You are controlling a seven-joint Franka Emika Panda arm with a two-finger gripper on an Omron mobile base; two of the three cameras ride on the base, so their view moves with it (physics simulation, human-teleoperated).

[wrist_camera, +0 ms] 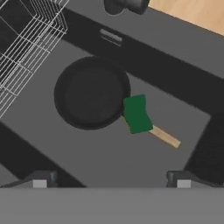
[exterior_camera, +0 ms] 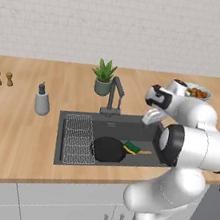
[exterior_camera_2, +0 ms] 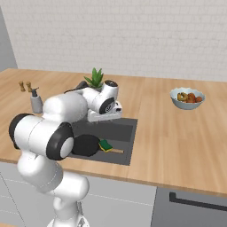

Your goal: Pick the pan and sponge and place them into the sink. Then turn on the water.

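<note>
The black pan (exterior_camera: pixel 108 149) (wrist_camera: pixel 89 94) lies flat on the floor of the dark-grey sink (exterior_camera: pixel 129 128) (wrist_camera: pixel 113 153). Its wooden handle (wrist_camera: pixel 164 136) points away from the wire rack (wrist_camera: pixel 26 39). The green sponge (exterior_camera: pixel 131 147) (wrist_camera: pixel 137 114) rests across the handle, right at the pan's rim. My gripper (wrist_camera: pixel 111 181) hangs open above the basin, looking down on both, with nothing between its fingers. The dark faucet (exterior_camera: pixel 115 95) stands at the sink's back edge, and no water falls from its spout.
A potted plant (exterior_camera: pixel 103 78) stands behind the faucet. A grey soap dispenser (exterior_camera: pixel 42 100) and two small shakers (exterior_camera: pixel 3 79) sit on the wooden counter to the left. A bowl of fruit (exterior_camera_2: pixel 187 98) sits to the right.
</note>
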